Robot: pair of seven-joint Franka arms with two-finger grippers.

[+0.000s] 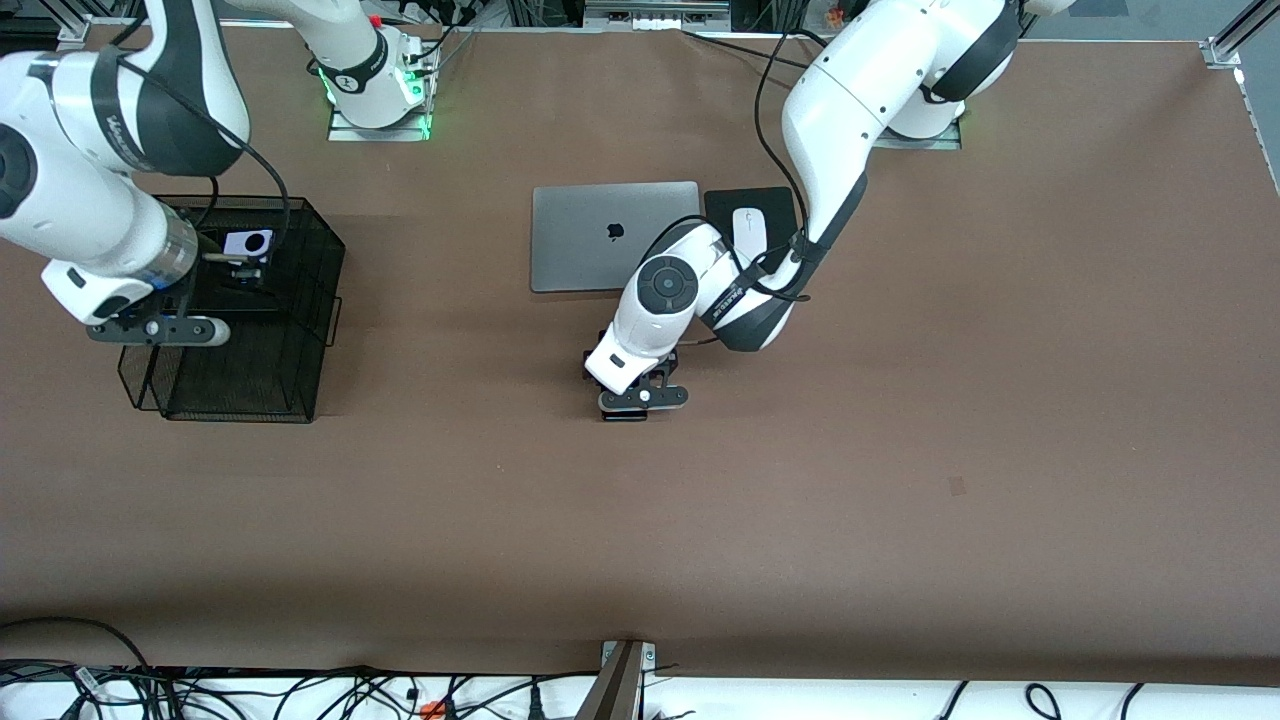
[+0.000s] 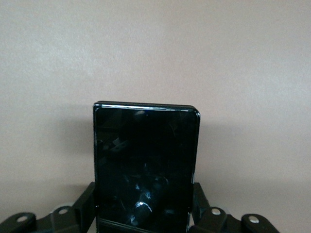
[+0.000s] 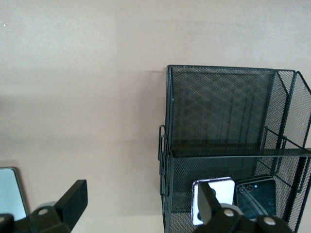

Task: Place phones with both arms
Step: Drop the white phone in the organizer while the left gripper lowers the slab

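Note:
My left gripper (image 1: 640,402) is down at the table's middle, nearer the front camera than the laptop. It is shut on a black phone (image 2: 146,165), its fingers (image 2: 85,204) pressed against both long edges; whether the phone is off the table I cannot tell. The phone's edge (image 1: 625,416) just shows under the hand. My right gripper (image 1: 155,330) hangs open over the black mesh basket (image 1: 330,260), with nothing between its fingers (image 3: 73,199). In the basket (image 3: 218,107) stand a lavender phone (image 3: 216,194) (image 1: 247,243) and another black phone (image 3: 257,196) side by side.
A grey laptop (image 1: 615,235) lies shut near the bases. Beside it, toward the left arm's base, is a white mouse (image 1: 748,232) on a black pad (image 1: 725,200). A grey rounded corner (image 3: 9,194) shows at the edge of the right wrist view.

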